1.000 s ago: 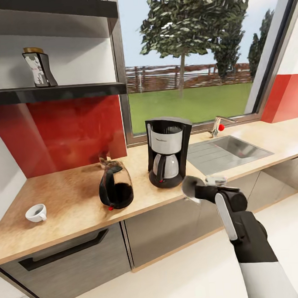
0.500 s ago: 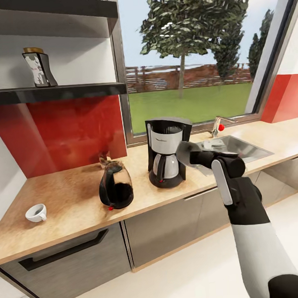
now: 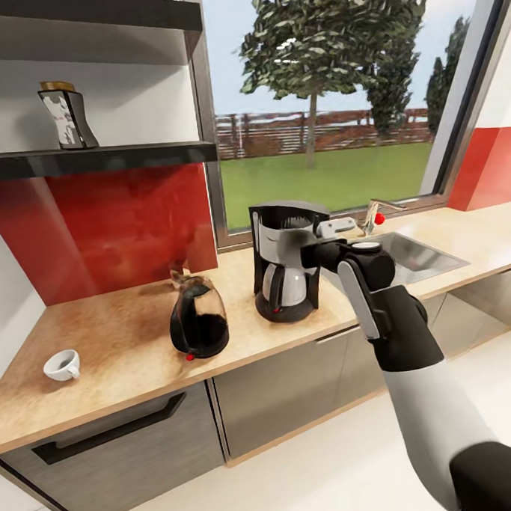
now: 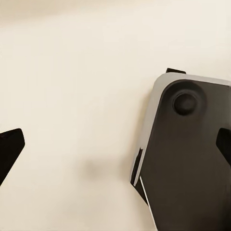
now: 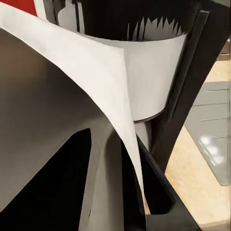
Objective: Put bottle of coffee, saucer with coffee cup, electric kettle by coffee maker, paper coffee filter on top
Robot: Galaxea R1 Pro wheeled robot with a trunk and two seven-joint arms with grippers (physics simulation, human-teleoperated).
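Kettle [image 3: 198,321] left of coffee maker [image 3: 287,260] (countertop [image 3: 118,352])

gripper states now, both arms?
Left: jaws open, empty.
Right gripper: jaws shut on the paper coffee filter, raised beside the coffee maker.

Your right arm is raised and extended forward; the right gripper [image 3: 309,247] is clamped on the paper coffee filter [image 5: 91,82].

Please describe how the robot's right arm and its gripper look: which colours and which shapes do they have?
In the head view the right arm has a white forearm shell, then a black wrist section with a rounded joint and a long light-grey strip along it. A round grey cap sits on top. The right gripper is black and blocky. No cables or markings can be seen.
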